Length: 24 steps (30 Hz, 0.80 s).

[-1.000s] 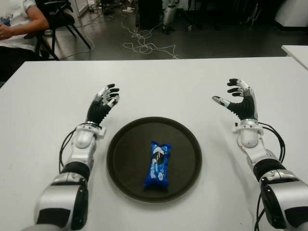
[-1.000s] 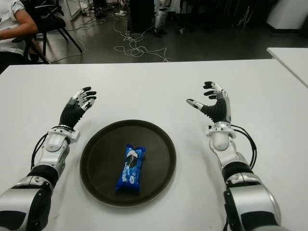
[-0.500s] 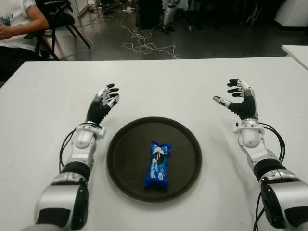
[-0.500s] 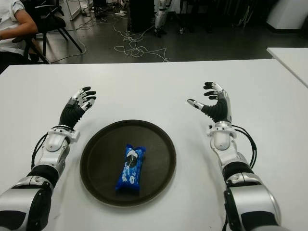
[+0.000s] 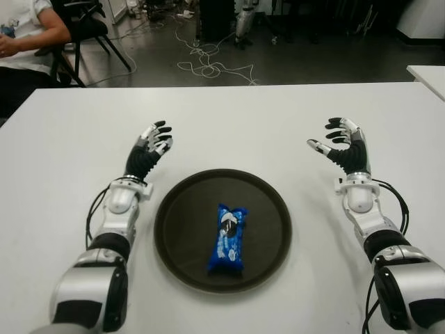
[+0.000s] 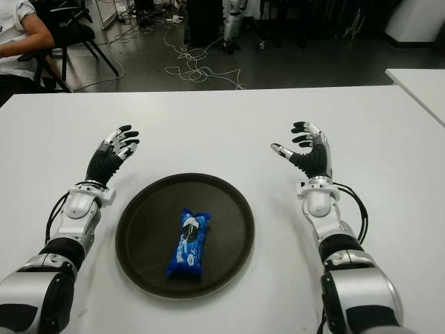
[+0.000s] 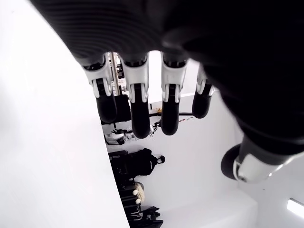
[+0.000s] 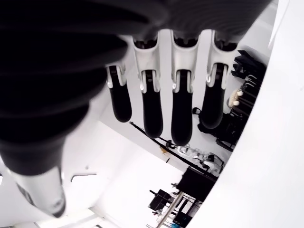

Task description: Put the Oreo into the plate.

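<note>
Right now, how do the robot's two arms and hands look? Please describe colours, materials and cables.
Both arms have glossy silver-white shells with black joint sections. The left hand and the right hand have black ribbed palms, silver-white finger segments and black rubbery fingertips. Thin black cables loop beside each forearm, near the silver wrist housings.

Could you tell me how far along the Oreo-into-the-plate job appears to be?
It looks done: the blue Oreo pack lies inside the dark round plate. Nothing is in hand; the left hand and right hand show open and empty on either side of the plate. Nothing visible remains.
</note>
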Tool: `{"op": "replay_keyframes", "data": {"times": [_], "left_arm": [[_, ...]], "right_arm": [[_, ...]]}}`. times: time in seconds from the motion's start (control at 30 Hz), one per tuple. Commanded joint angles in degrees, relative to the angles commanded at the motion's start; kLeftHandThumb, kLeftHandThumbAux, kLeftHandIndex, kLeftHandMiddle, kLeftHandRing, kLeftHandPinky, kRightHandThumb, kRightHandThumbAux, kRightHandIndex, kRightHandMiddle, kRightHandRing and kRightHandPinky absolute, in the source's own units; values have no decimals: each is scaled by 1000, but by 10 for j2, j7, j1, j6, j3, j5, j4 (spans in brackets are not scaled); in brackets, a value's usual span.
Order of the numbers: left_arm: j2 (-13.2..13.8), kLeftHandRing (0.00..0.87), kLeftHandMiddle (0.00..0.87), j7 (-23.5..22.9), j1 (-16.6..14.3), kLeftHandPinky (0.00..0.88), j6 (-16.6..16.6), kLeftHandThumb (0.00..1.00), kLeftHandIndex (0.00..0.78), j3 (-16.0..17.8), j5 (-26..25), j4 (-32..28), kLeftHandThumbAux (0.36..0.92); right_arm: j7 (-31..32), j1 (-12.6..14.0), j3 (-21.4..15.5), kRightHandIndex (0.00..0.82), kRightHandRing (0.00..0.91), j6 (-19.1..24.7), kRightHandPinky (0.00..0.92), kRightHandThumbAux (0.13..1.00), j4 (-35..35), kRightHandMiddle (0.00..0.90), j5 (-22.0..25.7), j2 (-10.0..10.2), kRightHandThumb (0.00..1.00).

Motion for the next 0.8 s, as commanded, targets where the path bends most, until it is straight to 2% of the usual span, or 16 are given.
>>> {"op": "replay_keyframes", "data": {"times": [0.43, 0.8], "left_arm": [[-1, 183, 214, -6, 0, 135, 3, 287, 158, 2, -4, -2, 549], [-2, 177, 209, -8, 1, 127, 4, 300, 149, 3, -5, -6, 557]], "right_arm": [[15, 0, -4, 340, 401, 6, 406, 712, 0, 377, 7, 2, 104], [19, 1, -9, 337, 399, 11, 402, 718, -3, 378, 7, 3, 115]]}}
